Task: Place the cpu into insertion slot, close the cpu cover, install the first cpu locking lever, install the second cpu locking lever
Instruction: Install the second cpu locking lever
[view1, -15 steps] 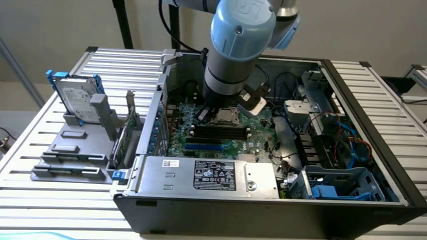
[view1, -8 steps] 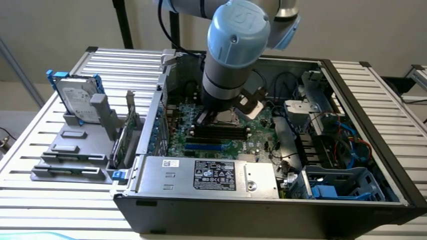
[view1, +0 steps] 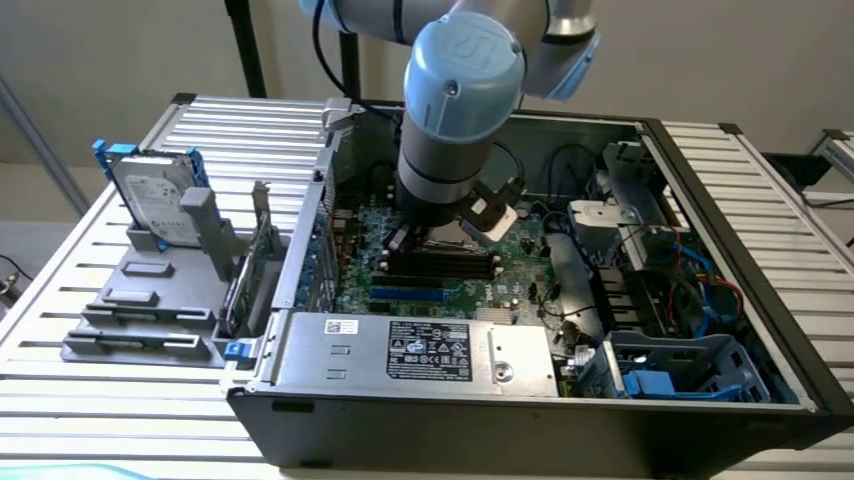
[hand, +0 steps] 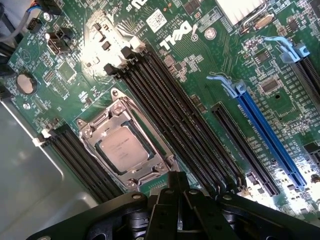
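Slatted metal table (view1: 107, 370), open computer case (view1: 534, 420), grey holder rack (view1: 140, 310) with hard drive (view1: 154, 205)

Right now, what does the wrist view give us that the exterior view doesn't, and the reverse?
Wrist view alone: the cpu seated in the insertion slot, the cpu cover closed as a frame around it, and black memory slots on both sides.

Exterior view alone: the open computer case, the grey power supply, a hard drive standing in the grey holder rack, and the arm reaching into the case.

Both: the green motherboard and a blue expansion slot.
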